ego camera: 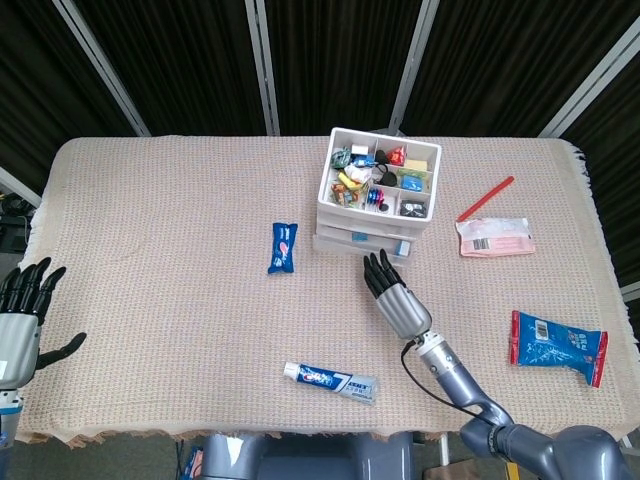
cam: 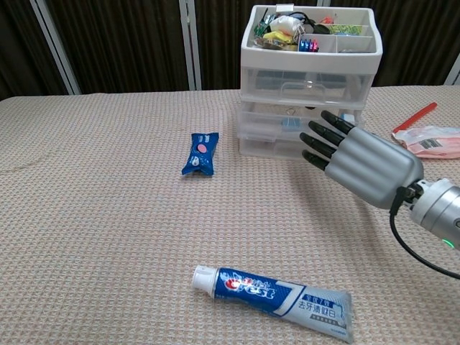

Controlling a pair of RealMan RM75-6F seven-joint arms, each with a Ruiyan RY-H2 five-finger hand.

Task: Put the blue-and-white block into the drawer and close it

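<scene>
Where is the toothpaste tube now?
In the head view the toothpaste tube lies near the table's front edge, left of the right hand, front of the drawer unit.

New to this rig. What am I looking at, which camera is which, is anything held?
A two-armed robot with metal five-finger hands at a cloth-covered table. One picture looks down from its head, the other forward from its chest. The right hand has its fingertips against the lower drawer of a clear plastic drawer unit; the left hand sits open at the table edge. Neither holds anything. Also lying there: a blue snack packet, a toothpaste tube, a red pen.
</scene>
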